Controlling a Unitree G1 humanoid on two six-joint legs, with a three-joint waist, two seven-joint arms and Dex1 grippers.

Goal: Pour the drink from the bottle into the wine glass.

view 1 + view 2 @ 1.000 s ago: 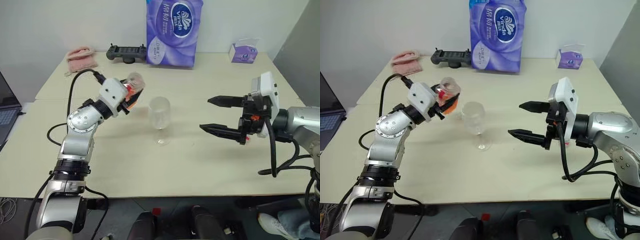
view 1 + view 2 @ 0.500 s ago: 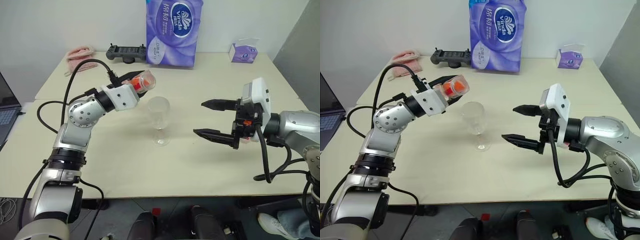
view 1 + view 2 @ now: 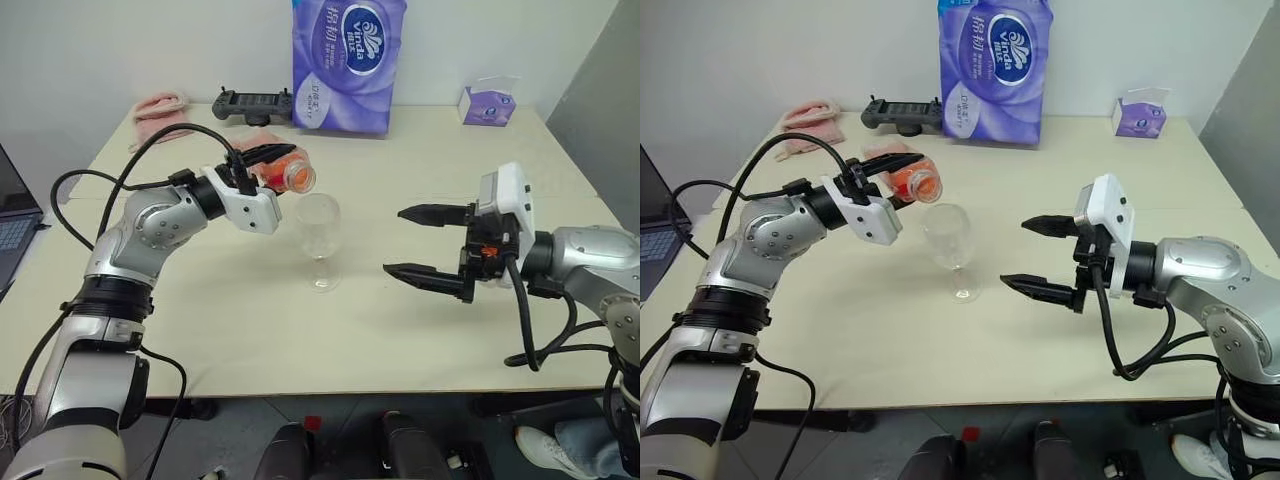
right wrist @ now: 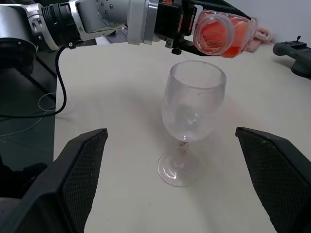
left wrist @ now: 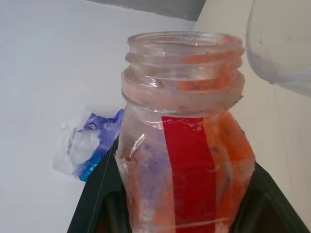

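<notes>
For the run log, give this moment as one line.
left hand: shut on bottle | bottle: uncapped, tipped beside wine glass | right hand: open

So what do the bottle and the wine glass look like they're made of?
The bottle: probably clear plastic, going by its scuffed, cloudy wall and moulded screw threads at the uncapped mouth; a glossy red label strip runs down its side. The wine glass: clear and colourless with a thin rim and slim stem; it looks like glass, though clear plastic can't be ruled out.
</notes>
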